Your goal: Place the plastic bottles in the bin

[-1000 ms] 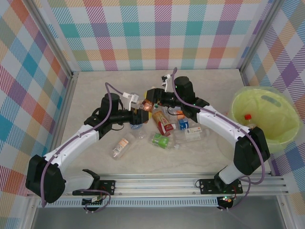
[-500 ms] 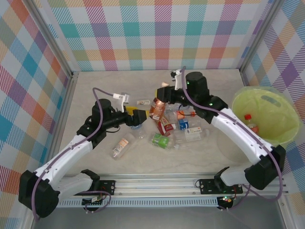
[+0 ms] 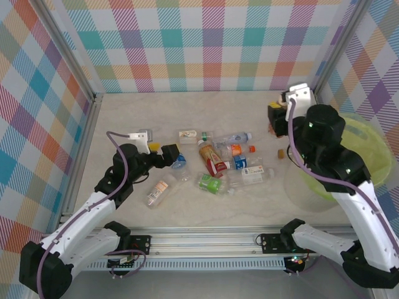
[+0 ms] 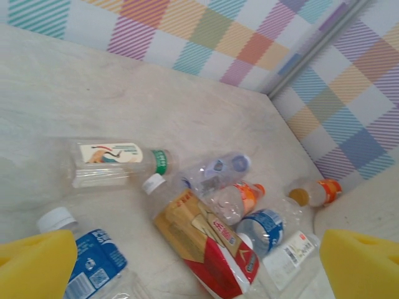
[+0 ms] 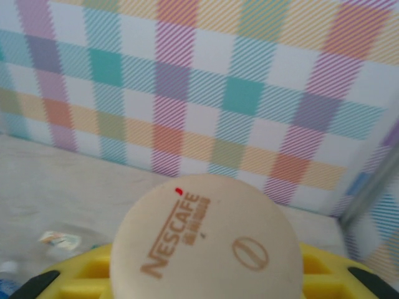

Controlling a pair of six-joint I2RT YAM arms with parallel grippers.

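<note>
Several plastic bottles lie in a loose pile mid-table, among them a red-and-tan labelled one, a green-labelled one and a blue-labelled one. My left gripper hangs open just left of the pile with nothing between its yellow fingers. My right gripper is raised at the back right, shut on a bottle whose cream cap faces the wrist camera. The yellow-green bin stands at the right, partly hidden behind the right arm.
A clear bottle with a green cap lies at the back of the pile. An orange-labelled bottle lies apart, front left. A small brown-capped bottle sits between pile and bin. Checked walls close in on three sides.
My right gripper took its bottle from my left gripper in the air and swung it right toward the bin. My left gripper opened and drew back to the left.
</note>
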